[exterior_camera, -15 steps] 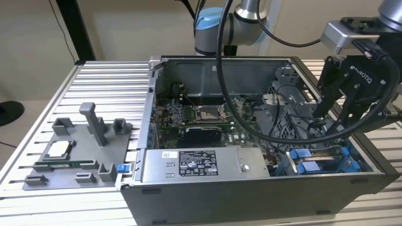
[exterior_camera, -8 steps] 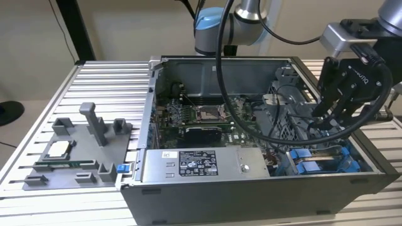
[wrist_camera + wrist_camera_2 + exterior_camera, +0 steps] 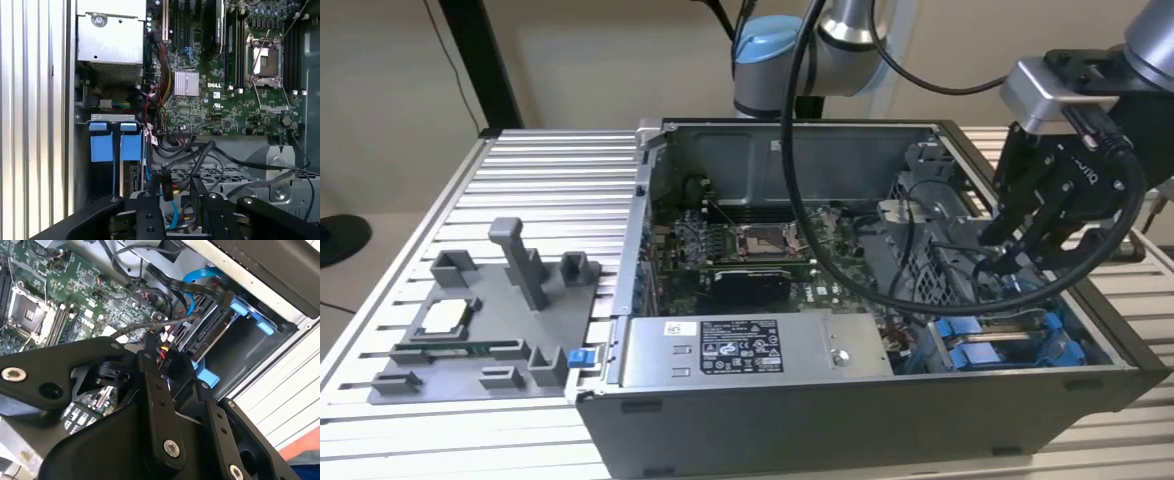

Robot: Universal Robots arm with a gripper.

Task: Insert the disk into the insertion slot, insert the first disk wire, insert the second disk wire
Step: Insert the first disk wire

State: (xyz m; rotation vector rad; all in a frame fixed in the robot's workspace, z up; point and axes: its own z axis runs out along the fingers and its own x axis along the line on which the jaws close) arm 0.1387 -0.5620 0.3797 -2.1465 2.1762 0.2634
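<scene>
Second wrist view: gripper [image 3: 156, 354] open near black wire connector [image 3: 168, 363].

A ribbed silver aluminium table [image 3: 534, 180] carries an open dark grey metal computer case [image 3: 854, 425] toward the exterior view's right. A flat grey plastic fixture tray [image 3: 460, 385] with upright posts lies just beside it on the exterior view's left.

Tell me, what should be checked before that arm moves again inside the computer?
1. Disk seated in its blue-railed bay: looks ok.
2. Tool hovering over that end of the case: ok.
3. Plug with red and yellow wires at the tool's tip: ok.
4. Plug joined to the disk: cannot tell.
5. Black cables clear of the tool: not ok, they cross close by.
</scene>
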